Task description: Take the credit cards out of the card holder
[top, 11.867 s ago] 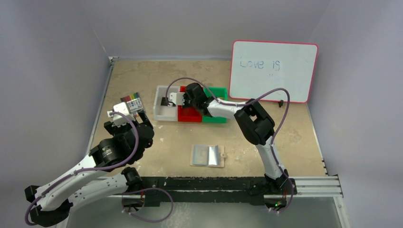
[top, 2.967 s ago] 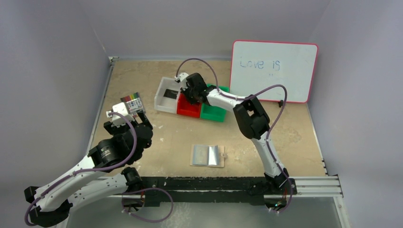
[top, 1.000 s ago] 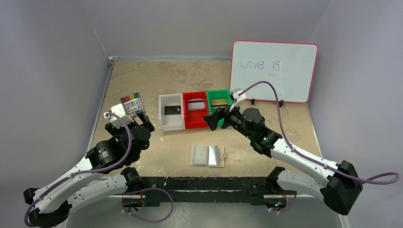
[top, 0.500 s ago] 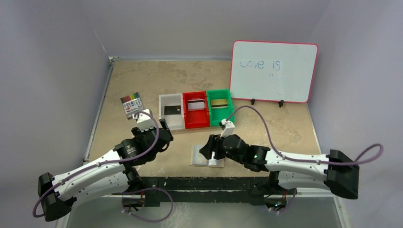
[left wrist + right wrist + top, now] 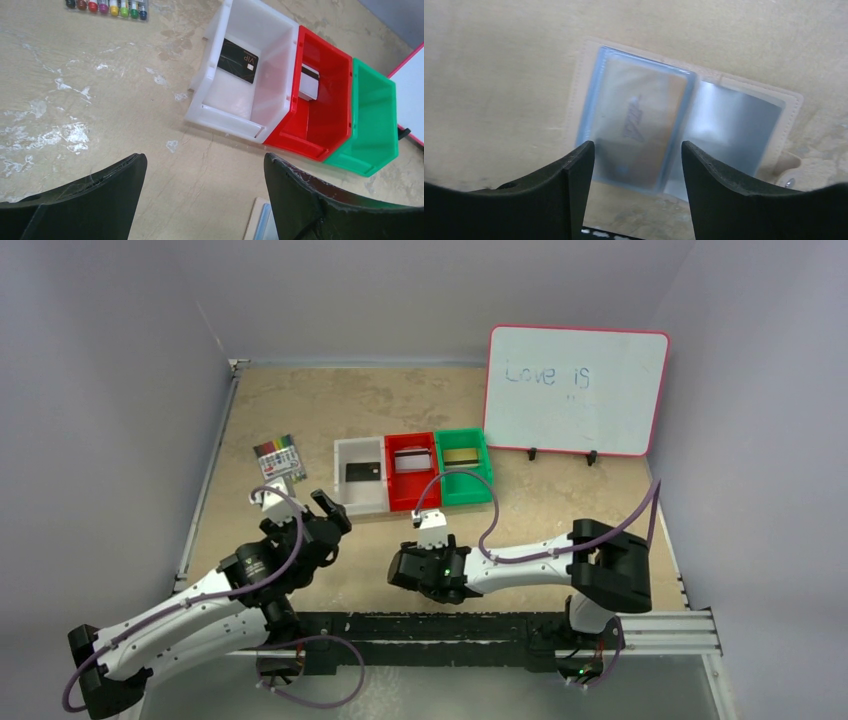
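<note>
Pale-blue sleeves of card holder (image 5: 734, 125) lie open on bench, directly under gap between right fingers (image 5: 724, 190), which are part-spread, gripping nothing, seemingly lined up for tan card (image 5: 639, 125) in sleeve. Left fingers (image 5: 90, 200) wide, empty; black card (image 5: 238, 61) in white bin (image 5: 225, 127) ahead.

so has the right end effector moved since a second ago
Yes: the right end effector has pulled back from the green bin toward the table's near edge, now over the open card holder.

The card holder (image 5: 684, 125) is edged beige and lined silvery blue; a white bin (image 5: 231, 100), red bin (image 5: 325, 116) and green bin (image 5: 372, 121) are seen.
</note>
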Available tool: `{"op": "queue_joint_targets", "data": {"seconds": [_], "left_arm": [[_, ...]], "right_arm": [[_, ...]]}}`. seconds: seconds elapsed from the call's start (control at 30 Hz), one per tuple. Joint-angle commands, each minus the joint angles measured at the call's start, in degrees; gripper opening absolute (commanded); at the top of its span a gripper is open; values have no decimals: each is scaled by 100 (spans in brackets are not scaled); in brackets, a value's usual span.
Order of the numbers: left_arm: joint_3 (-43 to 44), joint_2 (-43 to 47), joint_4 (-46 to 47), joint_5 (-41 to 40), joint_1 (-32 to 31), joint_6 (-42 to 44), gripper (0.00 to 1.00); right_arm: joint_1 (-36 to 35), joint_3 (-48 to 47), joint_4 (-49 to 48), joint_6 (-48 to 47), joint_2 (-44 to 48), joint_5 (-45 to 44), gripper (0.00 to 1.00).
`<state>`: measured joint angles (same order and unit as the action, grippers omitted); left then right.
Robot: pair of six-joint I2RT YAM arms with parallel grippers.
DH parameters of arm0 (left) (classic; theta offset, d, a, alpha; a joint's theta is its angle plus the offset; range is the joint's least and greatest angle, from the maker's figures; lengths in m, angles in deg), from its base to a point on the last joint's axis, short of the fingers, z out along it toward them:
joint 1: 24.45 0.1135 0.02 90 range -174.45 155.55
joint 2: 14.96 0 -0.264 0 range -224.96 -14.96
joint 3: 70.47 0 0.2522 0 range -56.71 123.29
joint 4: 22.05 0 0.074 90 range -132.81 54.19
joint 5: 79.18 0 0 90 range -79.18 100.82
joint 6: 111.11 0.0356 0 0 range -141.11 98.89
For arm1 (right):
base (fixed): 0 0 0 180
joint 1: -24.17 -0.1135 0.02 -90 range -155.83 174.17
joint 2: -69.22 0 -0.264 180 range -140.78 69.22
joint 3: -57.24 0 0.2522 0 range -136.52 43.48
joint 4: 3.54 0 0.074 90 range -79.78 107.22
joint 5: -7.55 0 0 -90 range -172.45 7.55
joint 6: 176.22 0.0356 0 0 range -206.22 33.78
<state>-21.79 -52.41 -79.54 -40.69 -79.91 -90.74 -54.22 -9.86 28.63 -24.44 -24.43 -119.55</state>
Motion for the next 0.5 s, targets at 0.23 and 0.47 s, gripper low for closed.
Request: {"op": "queue_joint_targets", "data": {"seconds": [0.23, 0.47], "left_arm": [[159, 108, -302, -436, 12, -210, 86], [157, 81, -282, -443, 12, -202, 86]], "right_arm": [[-14, -145, 227, 70, -62, -196, 67], [-10, -120, -176, -196, -15, -27, 68]]}}
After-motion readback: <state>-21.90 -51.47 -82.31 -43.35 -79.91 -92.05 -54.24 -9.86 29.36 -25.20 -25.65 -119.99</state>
